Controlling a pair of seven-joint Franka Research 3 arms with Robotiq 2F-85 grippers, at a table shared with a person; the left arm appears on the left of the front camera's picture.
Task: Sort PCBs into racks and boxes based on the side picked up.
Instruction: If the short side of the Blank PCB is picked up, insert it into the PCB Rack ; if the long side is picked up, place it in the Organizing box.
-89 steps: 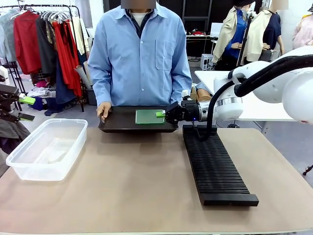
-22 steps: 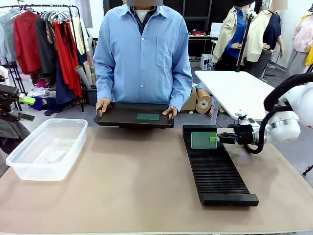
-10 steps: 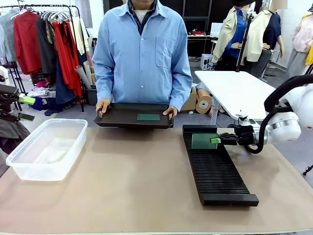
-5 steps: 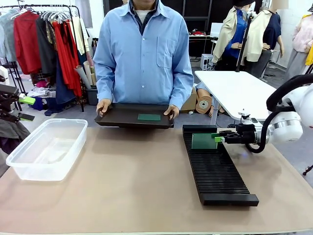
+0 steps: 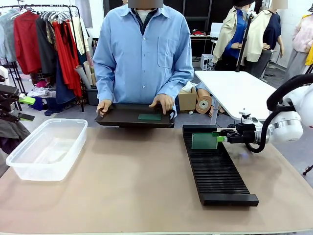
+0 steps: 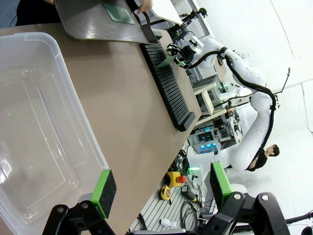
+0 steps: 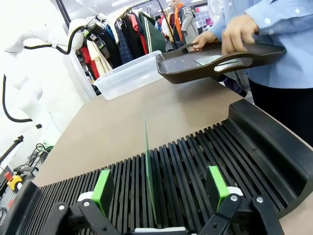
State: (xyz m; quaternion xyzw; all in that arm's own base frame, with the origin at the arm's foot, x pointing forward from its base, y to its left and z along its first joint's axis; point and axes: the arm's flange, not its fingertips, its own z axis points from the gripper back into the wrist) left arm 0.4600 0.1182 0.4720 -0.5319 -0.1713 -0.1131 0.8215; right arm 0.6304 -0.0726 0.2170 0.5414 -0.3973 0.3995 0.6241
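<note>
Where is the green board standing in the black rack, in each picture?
Front: the board stands right of middle, near the far end of the rack, beside the right claw.
Left wrist: the board is tiny, upper middle, standing in the rack.
Right wrist: the board is edge-on, bottom middle, between the open claw's green pads.
Shared landmark: the rack.

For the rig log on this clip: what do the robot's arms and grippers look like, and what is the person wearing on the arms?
The right arm is white and rounded, with a thick black cable looping over it. The right gripper and left gripper are black and two-fingered, with green pads. The person wears a light blue shirt with long sleeves.
</note>
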